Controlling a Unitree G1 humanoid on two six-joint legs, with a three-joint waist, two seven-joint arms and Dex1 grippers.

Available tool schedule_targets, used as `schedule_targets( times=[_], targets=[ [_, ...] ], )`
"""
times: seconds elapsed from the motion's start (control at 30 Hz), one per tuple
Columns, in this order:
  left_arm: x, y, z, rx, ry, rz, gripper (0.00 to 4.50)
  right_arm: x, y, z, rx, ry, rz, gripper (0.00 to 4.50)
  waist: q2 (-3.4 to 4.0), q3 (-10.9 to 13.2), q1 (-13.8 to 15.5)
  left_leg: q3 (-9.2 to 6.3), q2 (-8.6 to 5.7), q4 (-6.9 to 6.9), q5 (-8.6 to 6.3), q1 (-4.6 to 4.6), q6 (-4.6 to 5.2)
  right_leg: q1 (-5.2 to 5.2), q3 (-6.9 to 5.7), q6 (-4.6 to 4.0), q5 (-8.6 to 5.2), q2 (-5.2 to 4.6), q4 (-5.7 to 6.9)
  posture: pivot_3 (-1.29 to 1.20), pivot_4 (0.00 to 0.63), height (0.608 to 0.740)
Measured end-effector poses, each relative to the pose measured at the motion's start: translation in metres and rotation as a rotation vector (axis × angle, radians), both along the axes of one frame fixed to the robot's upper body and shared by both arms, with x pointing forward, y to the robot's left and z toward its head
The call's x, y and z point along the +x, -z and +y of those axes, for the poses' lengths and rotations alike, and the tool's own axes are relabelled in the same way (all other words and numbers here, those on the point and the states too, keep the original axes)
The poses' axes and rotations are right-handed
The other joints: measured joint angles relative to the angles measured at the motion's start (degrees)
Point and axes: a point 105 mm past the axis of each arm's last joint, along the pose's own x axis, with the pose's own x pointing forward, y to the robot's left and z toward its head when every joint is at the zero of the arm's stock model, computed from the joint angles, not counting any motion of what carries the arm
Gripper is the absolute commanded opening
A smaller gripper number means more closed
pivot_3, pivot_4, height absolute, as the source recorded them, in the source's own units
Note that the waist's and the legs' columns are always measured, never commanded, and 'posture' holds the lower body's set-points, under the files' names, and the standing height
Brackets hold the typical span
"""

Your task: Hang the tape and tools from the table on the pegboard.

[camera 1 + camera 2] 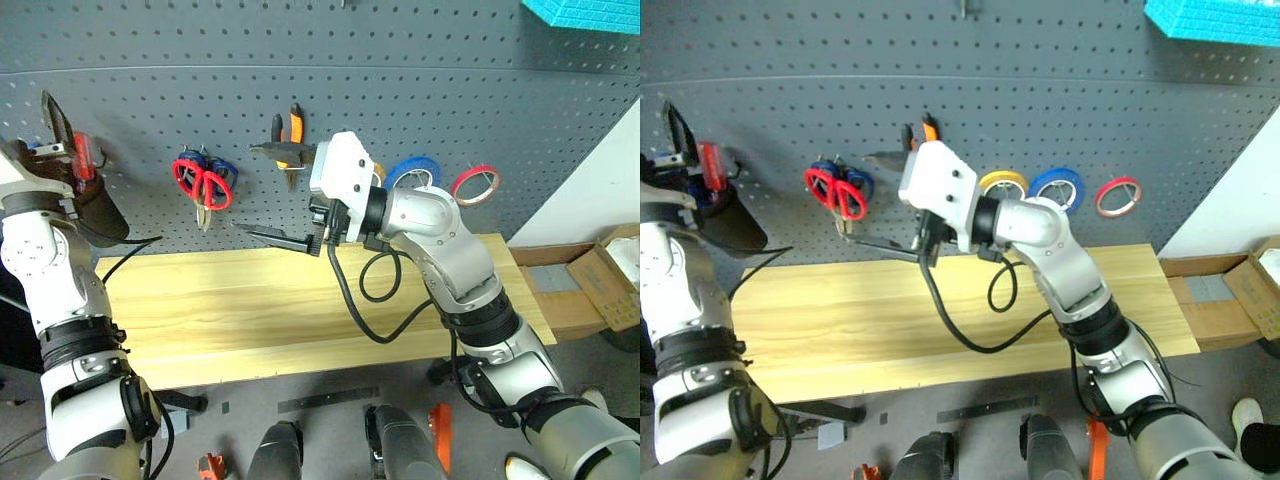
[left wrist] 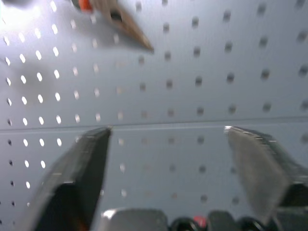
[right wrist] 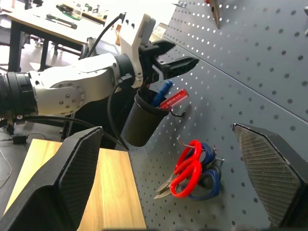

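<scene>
Hanging on the pegboard [image 1: 420, 90] already are the red tape [image 1: 476, 183], the red-handled scissors [image 1: 204, 186] and the pliers [image 1: 288, 135], while the blue-handled screwdriver [image 3: 161, 92] stands in a black cup [image 3: 142, 118] on the pegboard's left end. The tabletop [image 1: 240, 300] below looks bare. Both the left claw [image 3: 174, 57] above that cup and the right claw [image 1: 278, 236] near the pliers stand apart and empty; drawing the left one straight away from the cup should avoid snagging the handles.

Left hand [image 3: 168, 57] raised high with fingers spread and empty; right hand [image 1: 262, 190] reaches across, its fingers likewise wide apart.
</scene>
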Motion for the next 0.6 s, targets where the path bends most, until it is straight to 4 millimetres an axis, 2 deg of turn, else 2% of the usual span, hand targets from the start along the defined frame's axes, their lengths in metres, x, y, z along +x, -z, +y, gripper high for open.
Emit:
schedule_targets(
  times=[0.1,0.17,0.23,0.3,0.37,0.43,0.6],
  targets=[
    [-0.007,-0.015,-0.008,0.01,0.013,-0.05,4.45,0.001,-0.002,-0.002,0.011,0.0,0.0,4.5,-0.09,-0.85,0.03,-0.02,0.0,0.02,0.01,0.04,-0.01,0.03,0.0,0.0,0.0,0.01,0.07,-0.02,0.069,0.74],
    [-0.009,-0.025,-0.021,0.044,0.058,-0.067,4.45,0.006,-0.005,-0.009,0.032,0.015,0.009,4.5,-0.07,-1.45,0.07,-0.02,-0.02,0.05,0.01,0.05,-0.01,0.06,0.02,0.0,0.0,0.01,0.09,-0.02,0.063,0.74],
    [-0.006,-0.034,-0.045,0.108,0.137,-0.063,4.45,0.01,-0.01,-0.02,0.051,0.033,0.014,4.5,-0.08,-2.17,0.33,-0.07,-0.06,0.06,0.01,0.05,-0.01,0.12,0.0,0.0,0.01,0.01,0.08,-0.02,0.06,0.74],
    [-0.004,-0.039,-0.08,0.207,0.258,-0.035,4.45,0.011,-0.012,-0.034,0.058,0.047,0.025,4.5,0.03,-2.88,0.64,-0.09,-0.08,0.07,0.01,0.08,0.0,0.23,0.01,0.04,0.03,0.01,-0.02,-0.02,0.058,0.74],
    [0.001,-0.027,-0.115,0.281,0.391,0.05,4.45,0.009,-0.007,-0.048,0.056,0.055,0.06,4.5,0.31,-3.65,0.62,-0.03,-0.1,0.04,-0.01,0.29,0.03,0.46,0.09,0.05,0.03,0.01,-0.09,-0.03,0.057,0.74],
    [0.005,-0.006,-0.14,0.307,0.509,0.165,4.45,0.008,0.003,-0.062,0.048,0.082,0.107,4.5,0.5,-3.79,0.45,0.01,-0.07,-0.04,-0.17,0.77,0.3,0.92,0.11,0.06,0.02,0.04,-0.14,-0.03,0.055,0.74],
    [0.008,0.067,-0.17,0.204,0.661,0.476,4.45,0.014,0.046,-0.099,-0.012,0.233,0.224,4.5,0.86,-3.97,0.02,0.09,0.17,-0.12,-0.22,1.93,0.39,1.94,0.25,0.01,-0.09,0.36,-0.16,-0.04,0.046,0.74]
  ],
)
